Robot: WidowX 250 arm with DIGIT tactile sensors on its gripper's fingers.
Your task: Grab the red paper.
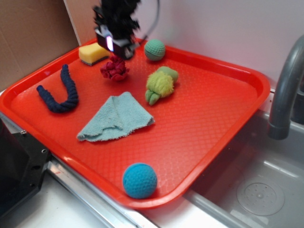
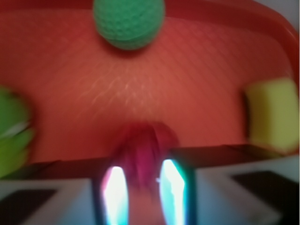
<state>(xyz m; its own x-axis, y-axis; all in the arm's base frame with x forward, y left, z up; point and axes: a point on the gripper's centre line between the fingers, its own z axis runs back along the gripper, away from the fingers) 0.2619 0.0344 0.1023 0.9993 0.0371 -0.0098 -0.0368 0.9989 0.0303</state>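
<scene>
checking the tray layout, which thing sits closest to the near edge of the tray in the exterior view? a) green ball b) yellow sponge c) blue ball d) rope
c: the blue ball lies by the near rim of the tray, while the green ball and sponge are at the far end and the rope is on the left.

Bright, even light in the exterior view – soft shadows, the arm smeared by blur; the wrist view is blurred throughout, two glaring strips below.
</scene>
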